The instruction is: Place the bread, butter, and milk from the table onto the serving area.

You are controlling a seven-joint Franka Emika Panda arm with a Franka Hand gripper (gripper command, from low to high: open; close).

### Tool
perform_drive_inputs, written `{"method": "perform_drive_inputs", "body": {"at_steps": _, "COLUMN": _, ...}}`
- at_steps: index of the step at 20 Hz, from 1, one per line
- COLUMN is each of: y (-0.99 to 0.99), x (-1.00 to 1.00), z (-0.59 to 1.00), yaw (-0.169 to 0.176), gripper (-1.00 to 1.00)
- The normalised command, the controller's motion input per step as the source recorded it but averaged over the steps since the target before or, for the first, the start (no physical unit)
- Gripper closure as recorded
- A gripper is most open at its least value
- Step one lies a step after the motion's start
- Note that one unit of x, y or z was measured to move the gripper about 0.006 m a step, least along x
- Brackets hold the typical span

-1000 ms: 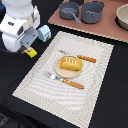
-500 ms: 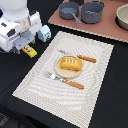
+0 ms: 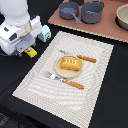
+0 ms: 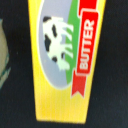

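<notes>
The butter [image 3: 31,53] is a yellow packet lying on the dark table just off the placemat's edge, at the exterior view's left. It fills the wrist view [image 4: 65,60], with a cow picture and a red "BUTTER" ribbon. My gripper [image 3: 23,48] hangs right over it, very close. Its fingertips show below the white hand but do not show in the wrist view. The bread [image 3: 70,63] lies on the round tan plate [image 3: 59,71] at the centre of the striped serving area [image 3: 95,95]. The milk [image 3: 45,33] stands on the table by the placemat's far corner.
A knife [image 3: 86,58] and a fork [image 3: 65,81] with orange handles lie beside the plate. A brown board [image 3: 107,27] with two grey pots [image 3: 92,11] is at the back. A bowl [image 3: 123,16] stands at the back right.
The arm has come slightly lower over the butter. The bread, milk and butter have not moved.
</notes>
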Motion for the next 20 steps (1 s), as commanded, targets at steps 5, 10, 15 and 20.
{"method": "perform_drive_inputs", "body": {"at_steps": 5, "y": 0.06, "x": -0.15, "z": -0.19, "yaw": 0.000, "gripper": 1.00}}
{"method": "perform_drive_inputs", "body": {"at_steps": 10, "y": 0.08, "x": -0.13, "z": -0.15, "yaw": 0.000, "gripper": 1.00}}
{"method": "perform_drive_inputs", "body": {"at_steps": 15, "y": 0.05, "x": -0.05, "z": -0.05, "yaw": 0.000, "gripper": 1.00}}
{"method": "perform_drive_inputs", "body": {"at_steps": 20, "y": 0.02, "x": 0.35, "z": 0.96, "yaw": -0.067, "gripper": 1.00}}
